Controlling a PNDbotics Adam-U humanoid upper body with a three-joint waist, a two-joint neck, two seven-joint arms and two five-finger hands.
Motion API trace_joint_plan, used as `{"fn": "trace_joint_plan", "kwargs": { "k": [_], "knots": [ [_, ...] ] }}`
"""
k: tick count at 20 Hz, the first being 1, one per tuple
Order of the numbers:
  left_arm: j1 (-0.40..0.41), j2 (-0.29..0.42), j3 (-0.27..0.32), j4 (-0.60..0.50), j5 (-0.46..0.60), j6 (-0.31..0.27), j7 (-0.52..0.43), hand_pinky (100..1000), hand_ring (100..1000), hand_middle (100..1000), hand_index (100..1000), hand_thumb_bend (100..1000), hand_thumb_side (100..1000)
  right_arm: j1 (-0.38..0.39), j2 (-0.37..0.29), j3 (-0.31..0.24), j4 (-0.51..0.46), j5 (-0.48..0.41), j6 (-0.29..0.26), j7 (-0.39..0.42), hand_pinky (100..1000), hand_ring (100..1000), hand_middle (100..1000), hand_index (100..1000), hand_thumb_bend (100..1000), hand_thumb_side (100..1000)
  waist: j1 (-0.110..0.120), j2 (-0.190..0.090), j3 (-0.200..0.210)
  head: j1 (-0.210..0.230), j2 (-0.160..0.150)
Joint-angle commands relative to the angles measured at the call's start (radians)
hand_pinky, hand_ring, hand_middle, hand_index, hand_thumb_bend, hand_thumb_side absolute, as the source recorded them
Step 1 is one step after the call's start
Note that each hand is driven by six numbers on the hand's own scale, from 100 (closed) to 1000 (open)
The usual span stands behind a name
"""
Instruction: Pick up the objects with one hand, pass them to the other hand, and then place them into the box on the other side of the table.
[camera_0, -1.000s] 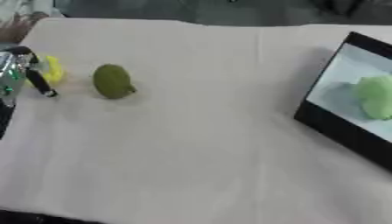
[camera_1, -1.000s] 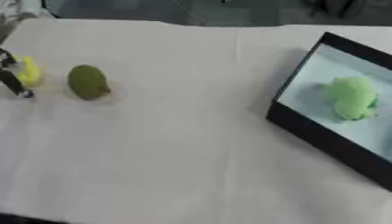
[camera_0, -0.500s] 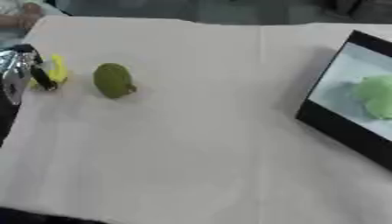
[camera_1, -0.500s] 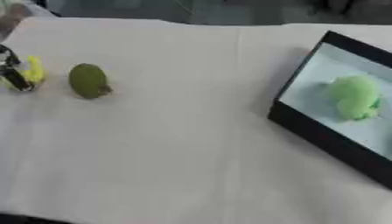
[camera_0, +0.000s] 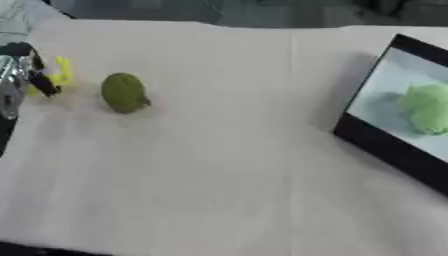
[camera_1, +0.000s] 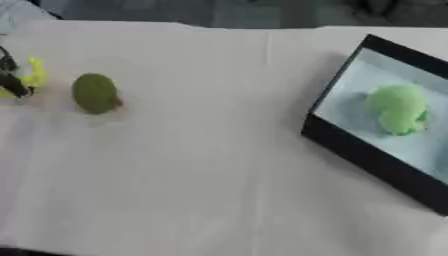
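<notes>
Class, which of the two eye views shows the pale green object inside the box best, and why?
The right eye view: the pale green object sits whole inside the box. The left eye view pushes it to the frame's right edge, where it shows less clearly.

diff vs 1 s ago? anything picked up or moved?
Little visible change. The left robot hand is still at the table's left edge with its fingers around the small yellow object; whether it has lifted is unclear. The whole picture shifted slightly, which looks like camera motion. The olive-green fruit lies where it was on the cloth, and the light green object remains in the black box. The right hand is not in view.
</notes>
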Motion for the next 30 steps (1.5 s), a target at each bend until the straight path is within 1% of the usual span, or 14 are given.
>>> {"fn": "trace_joint_plan", "kwargs": {
  "k": [1, 5, 8, 13, 16, 18, 24, 30],
  "knots": [
    [-0.017, 0.054, -0.016, -0.076, 0.016, -0.020, -0.023, 652, 523, 356, 465, 290, 100, -0.005, -0.018, -0.010, -0.006, -0.001, 0.000, -0.010, 752, 784, 738, 679, 150, 293, -0.005, -0.012, 0.003, -0.007, -0.009],
    [-0.004, 0.082, -0.036, -0.182, 0.037, -0.030, -0.067, 645, 512, 338, 449, 273, 100, -0.004, -0.021, -0.012, -0.006, 0.000, -0.002, -0.011, 752, 784, 739, 679, 148, 291, -0.004, -0.014, 0.008, -0.011, -0.009],
    [0.016, 0.105, -0.053, -0.275, 0.065, -0.039, -0.095, 639, 506, 332, 443, 242, 100, -0.005, -0.025, -0.013, -0.008, 0.003, -0.002, -0.010, 753, 784, 739, 680, 146, 288, -0.003, -0.016, 0.012, -0.020, -0.009],
    [0.059, 0.143, -0.082, -0.465, 0.193, -0.046, -0.128, 625, 491, 321, 436, 146, 105, -0.012, -0.030, -0.013, -0.012, 0.012, -0.002, -0.002, 754, 784, 739, 680, 144, 281, -0.003, -0.023, 0.021, -0.041, -0.013],
    [0.081, 0.159, -0.103, -0.574, 0.275, -0.037, -0.140, 620, 485, 317, 435, 108, 110, -0.022, -0.033, -0.009, -0.017, 0.020, 0.000, 0.010, 754, 784, 739, 681, 144, 274, -0.004, -0.029, 0.024, -0.052, -0.011],
    [0.094, 0.164, -0.112, -0.638, 0.320, -0.027, -0.144, 614, 479, 314, 434, 100, 117, -0.030, -0.034, -0.006, -0.022, 0.027, 0.001, 0.019, 755, 784, 740, 682, 144, 270, -0.004, -0.032, 0.025, -0.055, -0.009],
    [0.149, 0.177, -0.142, -0.828, 0.427, 0.007, -0.118, 624, 472, 312, 434, 100, 129, -0.072, -0.033, 0.012, -0.036, 0.059, 0.007, 0.059, 757, 786, 742, 686, 147, 251, -0.003, -0.038, 0.025, -0.070, -0.006],
    [0.195, 0.162, -0.153, -0.961, 0.535, 0.045, -0.031, 601, 453, 304, 433, 100, 168, -0.127, -0.026, 0.033, -0.056, 0.098, 0.009, 0.111, 760, 788, 746, 691, 156, 225, -0.004, -0.045, 0.026, -0.084, -0.003]
  ]
}}
